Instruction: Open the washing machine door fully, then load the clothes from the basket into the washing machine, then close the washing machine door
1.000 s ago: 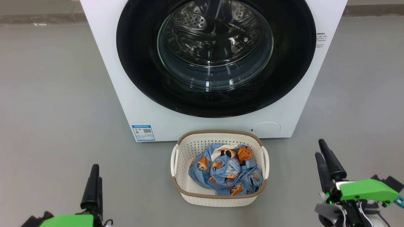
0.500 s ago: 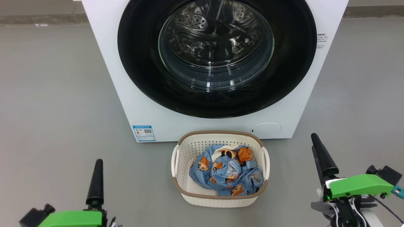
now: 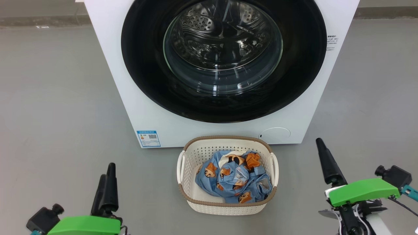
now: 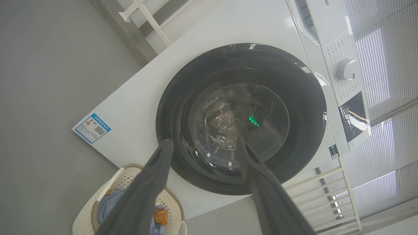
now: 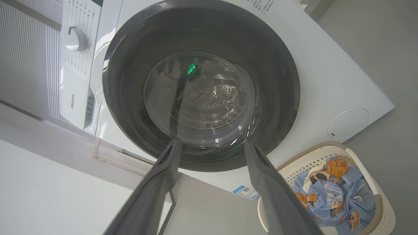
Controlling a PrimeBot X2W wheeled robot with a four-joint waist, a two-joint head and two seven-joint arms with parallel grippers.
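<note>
The washing machine [image 3: 111, 65] stands right ahead with the washing machine door [image 3: 143, 65] lying flat against its front, the steel drum showing through the glass. On the floor before it sits the basket [image 3: 209, 209] with the clothes [image 3: 233, 179] bundled inside. My left gripper [image 3: 108, 170] hangs low to the basket's left and my right gripper [image 3: 319, 142] to its right, both clear of everything. In the left wrist view the left gripper [image 4: 205, 143] is open, pointing at the door [image 4: 176, 107]. Open too, the right gripper [image 5: 213, 143] faces the door [image 5: 277, 65], the basket [image 5: 313, 153] at its lower right.
Grey floor surrounds the machine and basket. A blue label [image 3: 148, 138] and a round service flap [image 3: 275, 133] mark the machine's lower front. Its control dial [image 4: 346, 69] sits above the door. A white rack [image 4: 329, 195] and window blinds [image 5: 29, 55] stand beside the machine.
The left gripper has risen slightly and shifted right. The right gripper has turned and drifted left, now showing a single finger edge-on. Door, basket and clothes are unmoved.
</note>
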